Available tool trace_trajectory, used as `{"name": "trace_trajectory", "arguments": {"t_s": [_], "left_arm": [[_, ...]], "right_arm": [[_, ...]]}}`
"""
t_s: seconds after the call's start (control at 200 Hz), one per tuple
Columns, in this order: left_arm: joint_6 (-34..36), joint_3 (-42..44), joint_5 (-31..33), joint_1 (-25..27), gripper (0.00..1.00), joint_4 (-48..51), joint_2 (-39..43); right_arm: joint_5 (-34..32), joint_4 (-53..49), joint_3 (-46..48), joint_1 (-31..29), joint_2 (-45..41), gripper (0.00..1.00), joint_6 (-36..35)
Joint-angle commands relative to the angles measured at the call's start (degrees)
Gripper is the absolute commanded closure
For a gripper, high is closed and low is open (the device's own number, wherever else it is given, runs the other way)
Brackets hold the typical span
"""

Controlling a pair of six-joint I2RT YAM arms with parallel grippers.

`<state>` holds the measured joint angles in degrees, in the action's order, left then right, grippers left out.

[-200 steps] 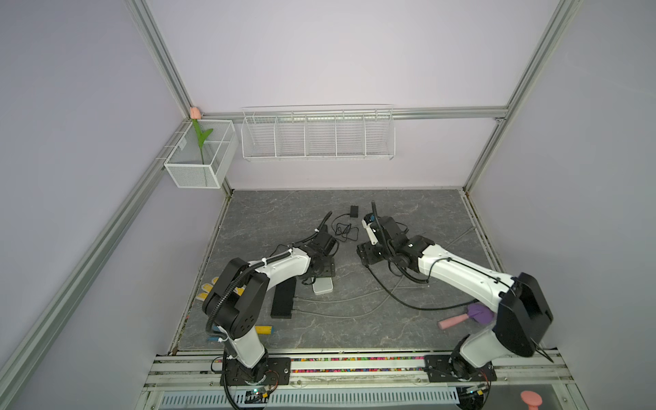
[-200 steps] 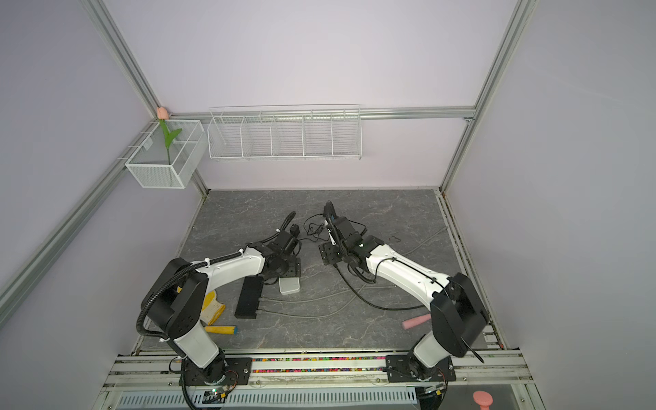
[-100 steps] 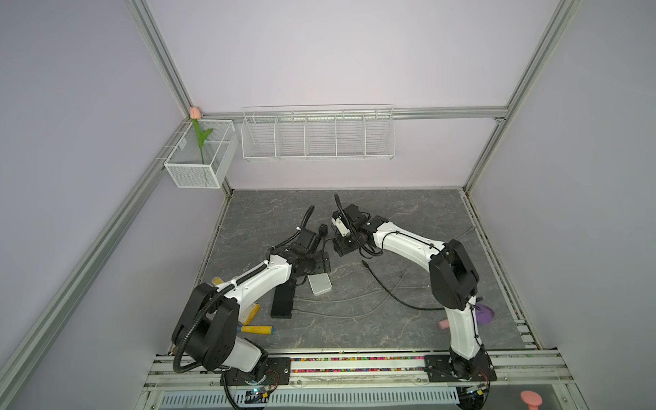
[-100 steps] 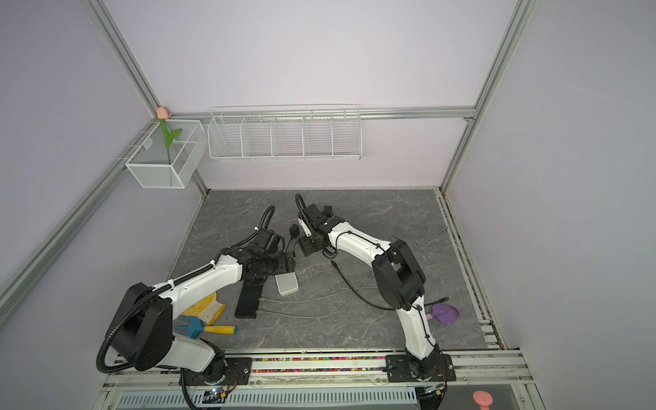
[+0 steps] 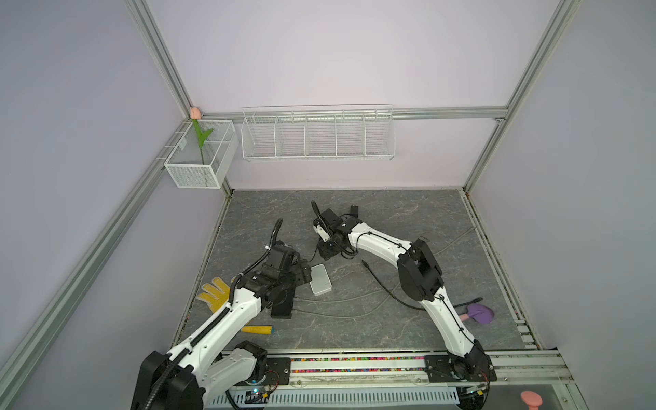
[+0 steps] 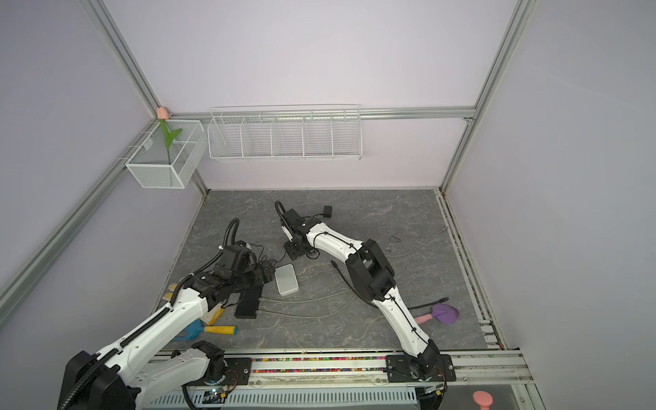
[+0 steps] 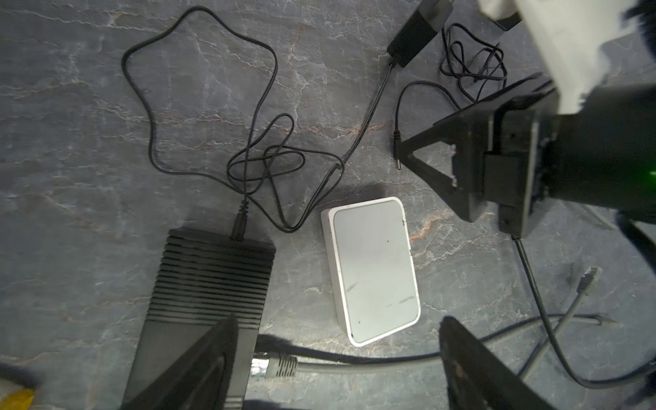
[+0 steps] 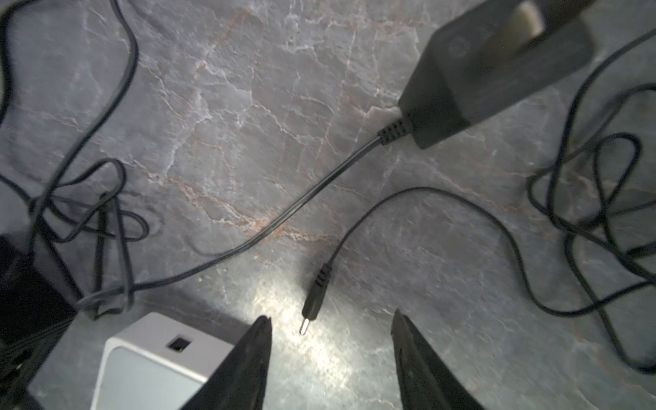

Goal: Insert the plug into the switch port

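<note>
**Right gripper (image 8: 332, 317) open astride the small black barrel plug (image 8: 314, 301)**

Its jaws stand apart, nothing gripped; the plug lies at their tips, near the white rectangular plastic switch (image 8: 149, 372). Left gripper (image 7: 337, 326) is spread wide above that switch (also empty). Should only the thin metal tip (image 8: 302, 328) be pinched, the plug could be flicked away and the port (image 8: 178, 343) missed.

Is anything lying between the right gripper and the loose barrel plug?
No. In the right wrist view only bare tabletop separates the right gripper from the barrel plug. Its metal tip points into the gap between the open fingers, untouched.
</note>
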<state>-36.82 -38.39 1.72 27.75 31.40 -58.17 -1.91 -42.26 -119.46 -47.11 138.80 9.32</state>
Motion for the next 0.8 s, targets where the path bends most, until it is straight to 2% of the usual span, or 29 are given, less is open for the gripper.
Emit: {"name": "trace_trajectory", "arguments": {"t_s": [0.0,0.105,0.28,0.55,0.635,0.795], "left_arm": [[-1.3,1.4,1.5,-0.2,0.13,2.2,3.4],[-1.5,2.2,1.9,-0.2,0.13,3.4,5.4],[-1.7,2.9,2.7,-0.2,0.14,5.3,7.5],[-1.5,3.5,1.2,-0.2,0.16,4.2,8.4],[-1.4,3.5,1.0,-0.2,0.16,4.2,8.5],[-1.2,3.8,0.4,-0.2,0.17,3.6,8.1]], "right_arm": [[-2.3,-4.0,-3.5,-1.0,2.4,0.45,-0.5],[-2.9,-4.6,-5.6,-1.3,4.0,0.49,-0.3],[-4.4,-6.8,-7.8,-1.5,5.9,0.61,-0.4],[-6.3,-9.1,-6.5,-1.3,5.7,0.85,-0.9],[-6.9,-7.6,-2.4,-1.0,3.4,0.89,-0.6],[-8.0,-0.9,11.5,-0.1,-4.6,0.93,0.3]]}}
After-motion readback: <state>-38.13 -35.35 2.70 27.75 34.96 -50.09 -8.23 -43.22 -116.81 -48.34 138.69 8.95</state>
